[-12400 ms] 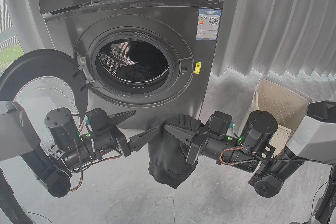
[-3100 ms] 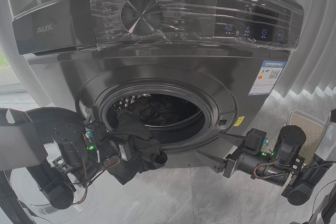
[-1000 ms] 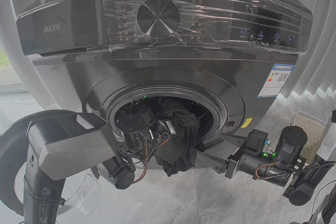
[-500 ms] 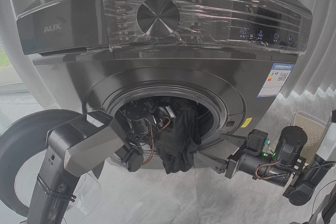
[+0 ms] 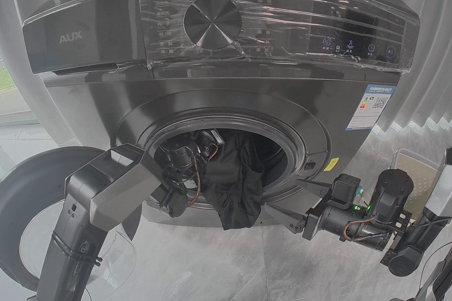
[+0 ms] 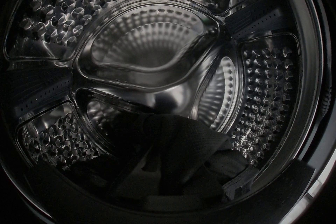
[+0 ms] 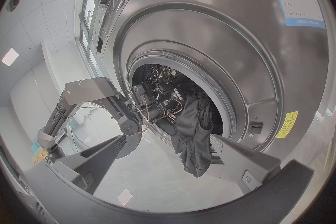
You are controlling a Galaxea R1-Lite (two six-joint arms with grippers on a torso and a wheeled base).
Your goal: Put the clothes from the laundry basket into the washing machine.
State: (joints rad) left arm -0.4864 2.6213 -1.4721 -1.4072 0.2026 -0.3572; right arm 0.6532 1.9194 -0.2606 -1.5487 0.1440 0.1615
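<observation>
Left arm [image 5: 113, 184] deeper in drum [image 6: 147, 46]; garment [image 5: 233, 184] draped over rim, end inside.

1. You face the grey front-loading washing machine [image 5: 108, 99], with its round door [image 5: 33, 179] swung wide open to your left.
2. Your black garment [image 5: 233, 184] drapes over the opening's lower rim, partly inside the steel drum [image 6: 150, 39] and partly hanging outside.
3. Your pale, perforated laundry basket [image 5: 419, 165] stands to the machine's right.
</observation>
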